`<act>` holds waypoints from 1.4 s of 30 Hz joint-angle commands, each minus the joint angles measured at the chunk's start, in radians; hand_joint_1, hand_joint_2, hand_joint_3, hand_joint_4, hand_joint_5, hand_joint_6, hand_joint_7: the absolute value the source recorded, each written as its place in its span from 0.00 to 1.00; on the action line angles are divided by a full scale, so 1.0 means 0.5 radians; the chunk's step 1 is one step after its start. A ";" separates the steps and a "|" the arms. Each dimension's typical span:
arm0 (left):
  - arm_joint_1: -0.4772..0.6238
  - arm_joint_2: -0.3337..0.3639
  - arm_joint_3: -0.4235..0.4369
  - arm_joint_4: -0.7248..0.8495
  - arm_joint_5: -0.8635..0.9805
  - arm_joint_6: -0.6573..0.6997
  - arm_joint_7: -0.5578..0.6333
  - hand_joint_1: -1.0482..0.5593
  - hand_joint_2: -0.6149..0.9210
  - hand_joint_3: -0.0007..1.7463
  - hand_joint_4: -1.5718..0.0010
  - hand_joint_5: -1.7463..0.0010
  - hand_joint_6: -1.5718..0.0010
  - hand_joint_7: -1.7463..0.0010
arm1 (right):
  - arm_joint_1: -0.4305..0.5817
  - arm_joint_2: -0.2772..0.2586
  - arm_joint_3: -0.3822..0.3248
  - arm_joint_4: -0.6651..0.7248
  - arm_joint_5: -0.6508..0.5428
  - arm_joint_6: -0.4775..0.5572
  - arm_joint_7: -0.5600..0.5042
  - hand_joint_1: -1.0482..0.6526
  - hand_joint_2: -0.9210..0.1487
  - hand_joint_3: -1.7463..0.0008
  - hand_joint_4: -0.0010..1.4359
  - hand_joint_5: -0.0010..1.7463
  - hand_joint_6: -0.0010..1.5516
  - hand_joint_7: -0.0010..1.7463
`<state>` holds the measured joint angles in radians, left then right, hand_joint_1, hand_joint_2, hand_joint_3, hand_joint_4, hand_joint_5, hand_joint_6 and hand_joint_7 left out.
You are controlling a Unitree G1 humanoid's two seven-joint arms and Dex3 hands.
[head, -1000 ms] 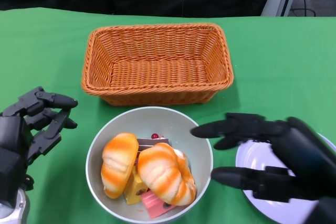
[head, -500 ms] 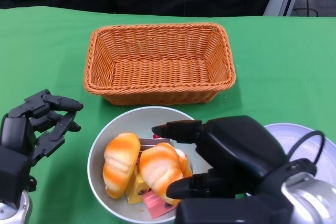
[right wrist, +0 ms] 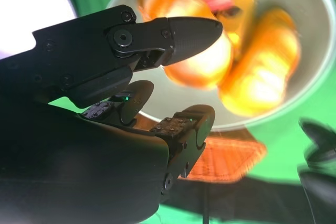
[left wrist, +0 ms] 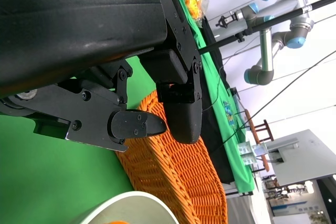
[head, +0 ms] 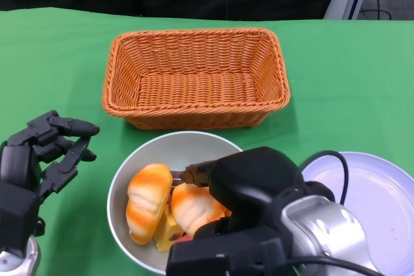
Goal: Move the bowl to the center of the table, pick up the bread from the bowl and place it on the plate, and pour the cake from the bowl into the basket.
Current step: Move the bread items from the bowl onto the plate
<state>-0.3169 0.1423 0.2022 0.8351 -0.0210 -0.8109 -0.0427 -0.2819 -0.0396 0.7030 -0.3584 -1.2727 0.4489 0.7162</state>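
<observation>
Right hand (head: pixel 226 218): spread over the bowl, fingers apart either side of the nearer bread roll (head: pixel 197 208); I can't tell if they touch it, nothing lifted.
Bread: two glossy orange rolls in the grey bowl (head: pixel 145 153), looking soft and light; best cupped across the rounded middle.
Cake (head: pixel 167 231): yellow wedge tucked between and under the rolls.
Left hand (head: pixel 45 153): released, empty, beside the bowl.
Plate (head: pixel 381 192): just right of the bowl.
Basket (head: pixel 194 75): wicker, beyond the bowl on the green tabletop (head: pixel 52 50).
</observation>
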 commanded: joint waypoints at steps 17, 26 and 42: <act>-0.007 0.036 -0.020 0.002 0.060 -0.071 0.090 0.56 0.98 0.25 0.49 0.22 0.51 0.33 | -0.117 0.109 0.253 0.764 -0.266 -0.053 -0.180 0.02 0.00 0.73 0.36 0.02 0.18 0.00; -0.027 0.046 -0.025 0.046 0.080 -0.081 0.115 0.56 0.94 0.31 0.48 0.23 0.49 0.37 | -0.020 0.122 0.165 0.923 0.003 -0.229 -1.043 0.46 0.02 0.98 0.48 0.67 0.52 0.04; -0.009 0.043 -0.025 0.018 0.028 -0.055 0.067 0.57 0.95 0.28 0.48 0.26 0.49 0.39 | 0.032 0.087 -0.343 0.704 0.907 -0.716 -1.648 0.46 0.00 0.96 0.56 0.72 0.73 0.03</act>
<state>-0.3174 0.1477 0.1867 0.8470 0.0046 -0.8349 -0.0017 -0.2682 0.0034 0.5566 0.0293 -0.8512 0.0897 -0.1264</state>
